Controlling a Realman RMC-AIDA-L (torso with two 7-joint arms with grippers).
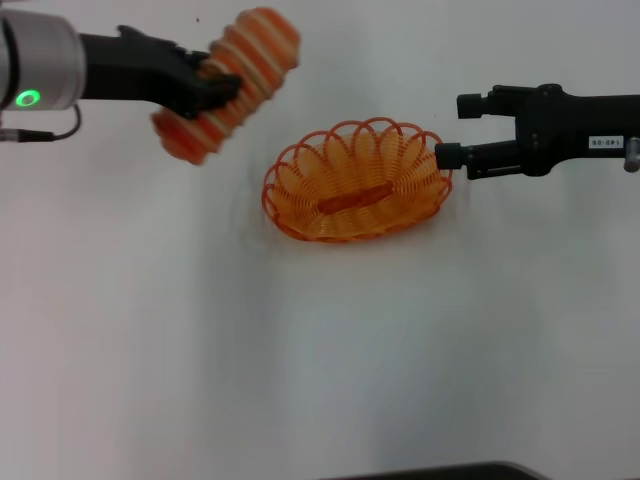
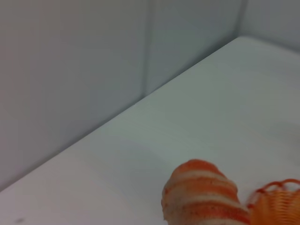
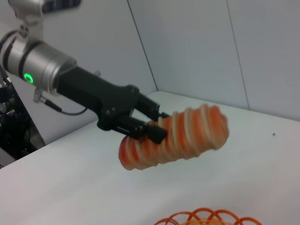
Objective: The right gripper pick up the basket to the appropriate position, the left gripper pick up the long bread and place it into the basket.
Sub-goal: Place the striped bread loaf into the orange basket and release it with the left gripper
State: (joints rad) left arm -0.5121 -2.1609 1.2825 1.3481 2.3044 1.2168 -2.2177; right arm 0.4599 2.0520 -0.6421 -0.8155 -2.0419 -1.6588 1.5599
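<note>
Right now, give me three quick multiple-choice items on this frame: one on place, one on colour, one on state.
1. Where is the bread?
A. in the basket
B. held in the air, off to one side of the basket
C. lying on the table

2. What colour is the basket?
A. orange
B. blue
C. green

3. What is the left gripper doing?
A. open, empty
B. shut on the bread
C. out of view

Answers:
1 B, the right wrist view shows it lifted clear of the table.
2 A, its looped strands are orange.
3 B, its fingers clamp the loaf.
</note>
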